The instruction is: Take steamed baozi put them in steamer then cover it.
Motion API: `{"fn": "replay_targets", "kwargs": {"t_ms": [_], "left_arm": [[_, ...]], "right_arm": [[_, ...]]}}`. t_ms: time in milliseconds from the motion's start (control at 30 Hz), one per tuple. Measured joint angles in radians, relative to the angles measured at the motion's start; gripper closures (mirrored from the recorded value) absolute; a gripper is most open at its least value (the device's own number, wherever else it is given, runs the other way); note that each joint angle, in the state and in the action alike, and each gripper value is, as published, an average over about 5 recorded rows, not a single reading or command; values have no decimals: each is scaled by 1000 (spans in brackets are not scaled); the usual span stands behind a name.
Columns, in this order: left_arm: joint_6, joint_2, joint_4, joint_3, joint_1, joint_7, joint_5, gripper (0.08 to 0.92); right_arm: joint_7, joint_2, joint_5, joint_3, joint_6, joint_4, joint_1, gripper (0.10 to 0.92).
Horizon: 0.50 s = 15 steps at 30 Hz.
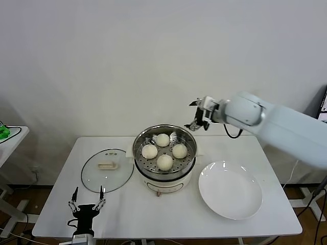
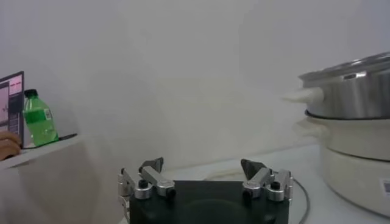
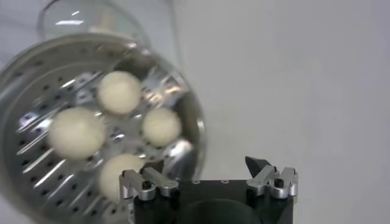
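Several cream-white baozi [image 1: 164,162] lie on the perforated tray inside the steel steamer [image 1: 190,159] at the table's middle. The glass cover [image 1: 115,178] with its beige handle lies flat on the table just left of the pot. My right gripper [image 1: 192,115] hovers open and empty above the steamer's back right rim; its wrist view looks down on the baozi [image 3: 119,92] in the steamer [image 3: 198,131], with the gripper [image 3: 205,164] off to the pot's side. My left gripper [image 1: 89,193] stands open and empty near the table's front edge, in front of the cover.
A flat white plate [image 1: 230,190] with nothing on it lies to the right of the steamer. A small side table with a green object [image 1: 4,131] stands at the far left. The left wrist view shows a green bottle [image 2: 38,119] on a ledge.
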Motion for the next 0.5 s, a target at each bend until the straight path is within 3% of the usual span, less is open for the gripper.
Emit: {"fn": "replay_targets", "kwargs": {"t_ms": [267, 500], "left_arm": [[-3, -1, 4, -5, 15, 13, 12, 177], [-26, -10, 14, -7, 26, 14, 33, 177]], "right_arm": [[158, -40, -84, 480, 131, 105, -486, 203], [193, 55, -153, 915, 295, 149, -913, 202]]}}
